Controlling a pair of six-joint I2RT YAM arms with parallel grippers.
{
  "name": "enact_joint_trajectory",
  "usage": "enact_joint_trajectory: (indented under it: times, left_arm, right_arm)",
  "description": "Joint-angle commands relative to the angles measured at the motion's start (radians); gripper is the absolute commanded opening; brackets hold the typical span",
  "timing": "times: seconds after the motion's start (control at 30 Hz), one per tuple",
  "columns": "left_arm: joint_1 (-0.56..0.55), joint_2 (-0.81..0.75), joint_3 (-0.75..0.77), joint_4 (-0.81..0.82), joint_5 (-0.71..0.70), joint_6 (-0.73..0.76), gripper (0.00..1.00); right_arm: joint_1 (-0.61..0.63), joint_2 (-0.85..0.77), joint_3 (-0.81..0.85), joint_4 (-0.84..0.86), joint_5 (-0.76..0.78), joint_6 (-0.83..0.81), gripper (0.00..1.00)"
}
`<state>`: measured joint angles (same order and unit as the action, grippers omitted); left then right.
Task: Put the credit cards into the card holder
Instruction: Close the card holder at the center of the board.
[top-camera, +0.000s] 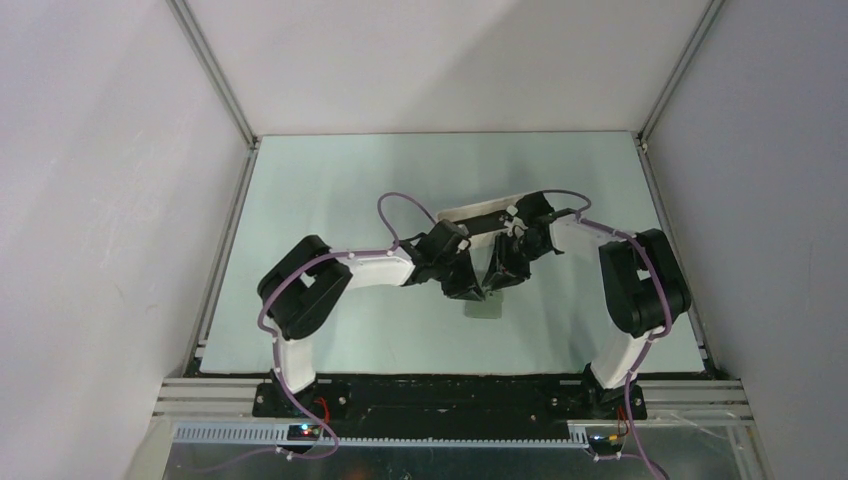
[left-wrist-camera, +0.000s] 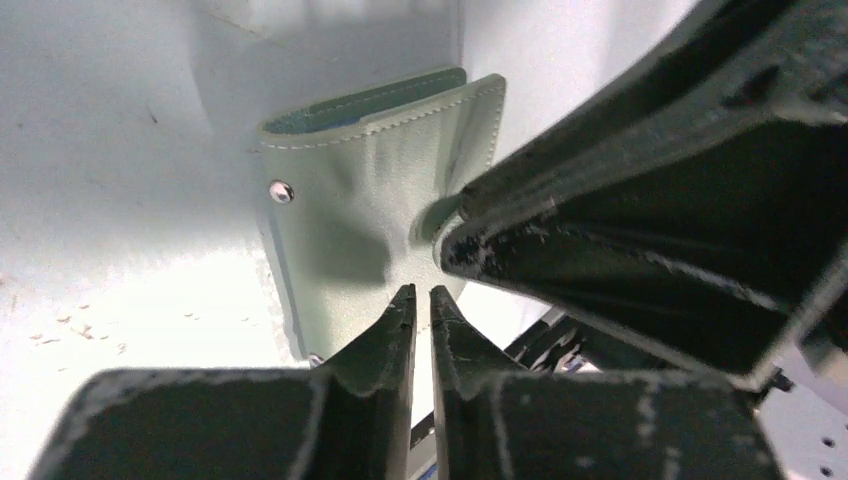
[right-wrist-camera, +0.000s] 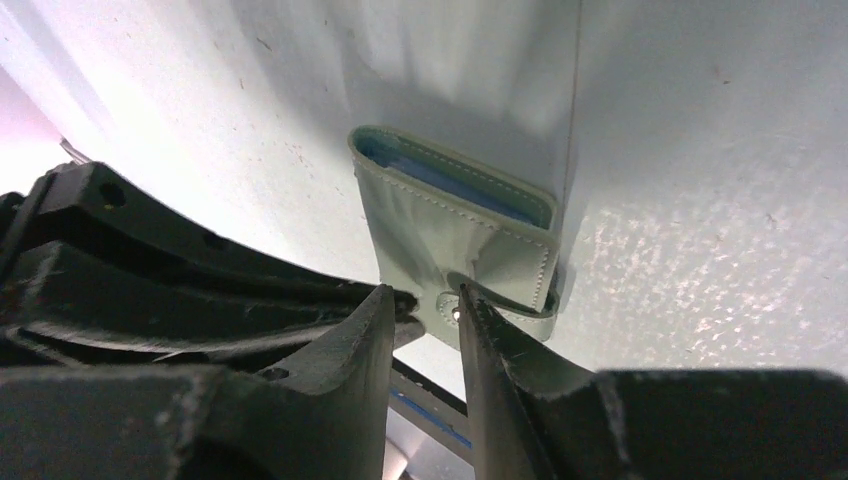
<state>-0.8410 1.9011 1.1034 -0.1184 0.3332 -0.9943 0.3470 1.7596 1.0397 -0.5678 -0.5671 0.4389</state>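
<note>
Grey-green stitched folding card holder (left-wrist-camera: 370, 200) lies folded on the white tabletop (left-wrist-camera: 120, 150). My left tool (left-wrist-camera: 421, 292) is pressed nearly together and my right tool (right-wrist-camera: 425, 295) is spread beside its snap tab (right-wrist-camera: 505, 300). I see no cards, so loading remains.

You have one card holder (left-wrist-camera: 370, 200), one white tray (top-camera: 478, 211) at its 12 o'clock, and two grippers: left gripper (left-wrist-camera: 421, 296), right gripper (right-wrist-camera: 425, 296).

Soft overhead light, pale walls; glare on table (right-wrist-camera: 450, 60) at top centre of right wrist view; both wrist foregrounds blurred.
</note>
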Motion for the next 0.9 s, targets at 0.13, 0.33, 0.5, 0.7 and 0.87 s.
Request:
enact_joint_trajectory:
  times: [0.13,0.33,0.5,0.7,0.87]
  left_arm:
    - [0.053,-0.105,-0.081,0.211,0.097,-0.016,0.35]
    - [0.055,-0.052,-0.073,0.229,0.125,-0.022,0.37]
    - [0.051,-0.035,-0.065,0.238,0.15,-0.009,0.36]
    - [0.052,-0.072,-0.09,0.244,0.145,0.006,0.37]
    - [0.052,-0.056,-0.083,0.25,0.159,0.008,0.38]
  right_arm:
    - [-0.024,-0.039,-0.035,0.08,-0.029,0.041,0.29]
    - [-0.036,-0.044,-0.036,0.089,-0.028,0.046,0.25]
    - [-0.055,-0.052,-0.036,0.085,-0.036,0.047,0.26]
    - [-0.118,-0.116,-0.036,0.079,-0.071,0.035,0.28]
    - [-0.162,-0.143,-0.046,0.02,-0.081,-0.024,0.28]
